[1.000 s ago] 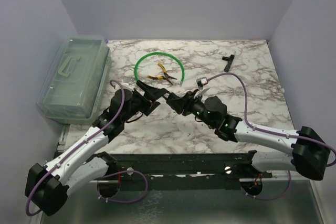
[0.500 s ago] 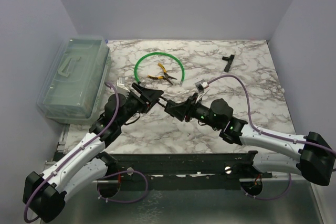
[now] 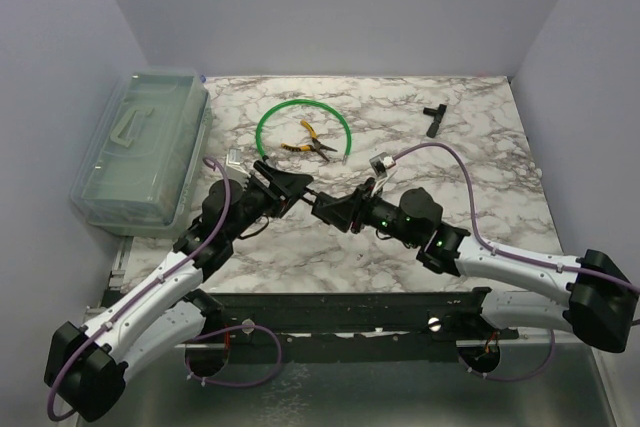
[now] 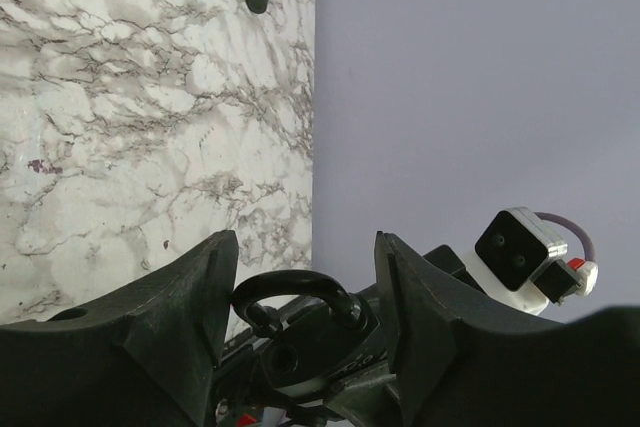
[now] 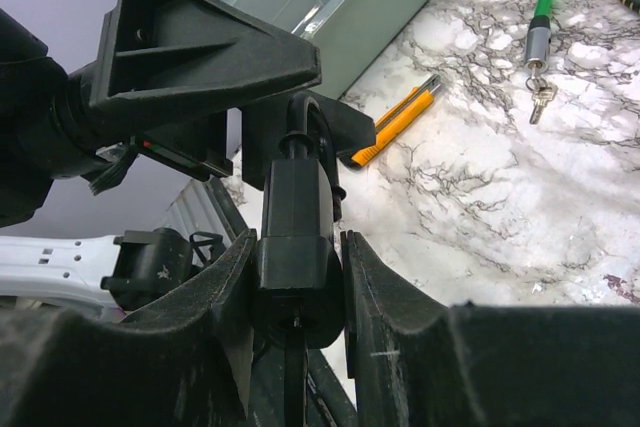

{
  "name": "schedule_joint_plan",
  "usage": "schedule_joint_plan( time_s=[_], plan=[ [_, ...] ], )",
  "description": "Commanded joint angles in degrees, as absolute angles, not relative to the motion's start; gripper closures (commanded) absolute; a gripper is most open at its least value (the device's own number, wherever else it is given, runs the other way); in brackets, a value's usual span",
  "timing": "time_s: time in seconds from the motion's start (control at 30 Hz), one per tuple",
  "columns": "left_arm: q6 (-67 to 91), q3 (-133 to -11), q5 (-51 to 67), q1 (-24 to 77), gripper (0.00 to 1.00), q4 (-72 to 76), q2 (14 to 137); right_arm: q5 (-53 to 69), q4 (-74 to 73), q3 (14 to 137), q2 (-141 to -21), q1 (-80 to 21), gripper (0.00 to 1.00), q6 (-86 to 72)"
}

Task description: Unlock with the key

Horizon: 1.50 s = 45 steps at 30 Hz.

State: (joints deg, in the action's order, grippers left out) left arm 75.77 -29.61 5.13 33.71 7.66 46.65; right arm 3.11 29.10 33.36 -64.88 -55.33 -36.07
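The left gripper (image 4: 305,242) has its jaws partly apart, flanking the shackle (image 4: 290,282) of the black padlock (image 5: 292,197); I cannot tell whether they pinch it. The right gripper (image 5: 296,239) clamps the padlock's body above the tabletop's (image 3: 470,177) middle. The key (image 5: 541,97) lies farther back on the tabletop, hanging off the green cable's (image 3: 275,112) end.

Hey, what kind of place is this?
Likely a robotics lab test cell: the left arm and right arm are mounted at the edge of a marble-patterned table boxed in by plain walls.
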Motion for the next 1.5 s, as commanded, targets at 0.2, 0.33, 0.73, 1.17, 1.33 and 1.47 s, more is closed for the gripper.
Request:
schedule_joint_plan(
  time_s=[0.2,0.33,0.73,1.17,1.33,1.47],
  plan=[
    [76.15,-29.34,7.21,33.57,0.53,11.66,48.43,8.44,37.29,35.95,-67.06,-55.28,1.0,-37.51],
    [76.04,-29.66,7.12,33.57,0.57,12.2,49.23,10.19,37.86,36.03,-68.2,-55.28,1.0,-37.62],
    [76.03,-30.06,6.59,33.57,0.67,12.79,50.44,14.9,41.48,35.35,-72.16,-55.28,1.0,-39.35],
    [76.3,-30.06,7.28,33.49,0.39,13.18,51.73,18.6,42.12,36.36,-74.55,-55.28,1.0,-38.67],
    [76.38,-29.98,7.25,33.57,0.45,13.41,51.56,18.09,41.92,36.28,-74.92,-55.28,1.0,-38.83],
    [76.14,-29.35,6.55,33.57,0.63,13.38,50.56,15.4,40.0,36.57,-74.93,-55.28,1.0,-39.42]
  ],
)
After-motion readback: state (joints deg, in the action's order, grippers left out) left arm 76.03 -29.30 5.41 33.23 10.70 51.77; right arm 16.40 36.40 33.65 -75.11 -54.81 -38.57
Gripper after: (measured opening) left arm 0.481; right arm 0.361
